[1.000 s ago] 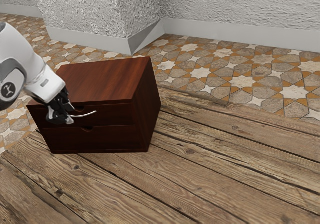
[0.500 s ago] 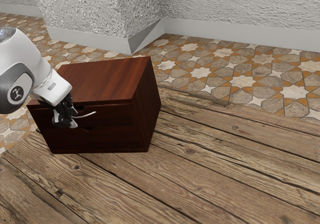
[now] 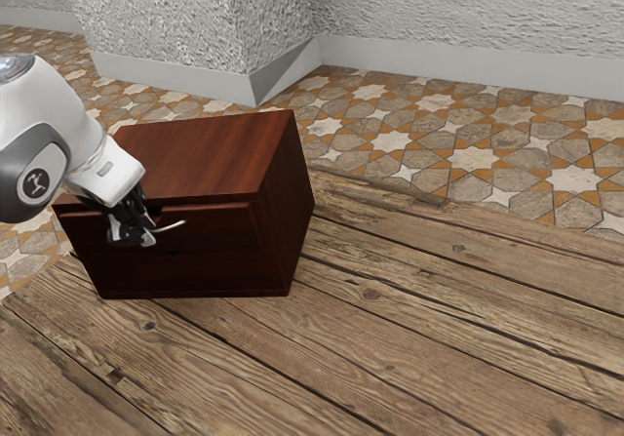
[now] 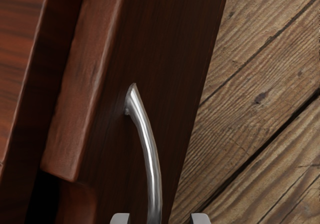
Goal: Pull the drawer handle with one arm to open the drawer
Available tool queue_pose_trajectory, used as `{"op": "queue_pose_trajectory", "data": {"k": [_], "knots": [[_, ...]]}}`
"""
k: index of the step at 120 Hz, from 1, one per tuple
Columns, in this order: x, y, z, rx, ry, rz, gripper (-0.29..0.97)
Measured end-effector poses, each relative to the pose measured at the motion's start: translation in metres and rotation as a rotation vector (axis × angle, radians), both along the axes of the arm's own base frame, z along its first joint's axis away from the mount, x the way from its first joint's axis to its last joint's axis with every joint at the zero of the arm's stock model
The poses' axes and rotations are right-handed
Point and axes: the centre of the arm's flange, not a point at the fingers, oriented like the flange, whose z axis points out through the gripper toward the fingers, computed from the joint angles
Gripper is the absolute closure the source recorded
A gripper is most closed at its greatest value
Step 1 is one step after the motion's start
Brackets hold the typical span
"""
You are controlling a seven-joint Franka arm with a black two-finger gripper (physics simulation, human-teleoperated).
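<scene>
Exterior view: one cabinet (image 3: 210,158) with two drawers stands on the desk (image 3: 419,348), with bare boards to the exterior view's right. My end effector (image 3: 136,235) straddles the top drawer's (image 3: 222,221) single handle (image 3: 168,227), fingers apart and not clamping.

Soft, even light fills the room, the cabinet's (image 3: 224,202) front and side lie shaded, and a bright glint lines the metal handle (image 4: 148,154).

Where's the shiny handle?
At the exterior view's left, the silver handle sticks out from the upper drawer of the wooden cabinet, beside the gripper.
</scene>
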Motion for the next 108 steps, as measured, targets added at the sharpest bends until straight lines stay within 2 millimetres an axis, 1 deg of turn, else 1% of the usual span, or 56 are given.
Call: {"op": "queue_pose_trajectory", "data": {"k": [23, 53, 64, 81, 108], "knots": [[-0.003, -0.003, -0.003, -0.004, 0.009, -0.008, 0.63], [-0.014, -0.015, -0.001, -0.01, 0.005, -0.033, 0.65], [-0.017, -0.017, -0.001, -0.012, 0.004, -0.036, 0.65], [-0.027, -0.016, 0.001, -0.014, -0.003, -0.038, 0.66], [-0.036, -0.019, -0.002, -0.018, -0.004, -0.045, 0.66]]}}
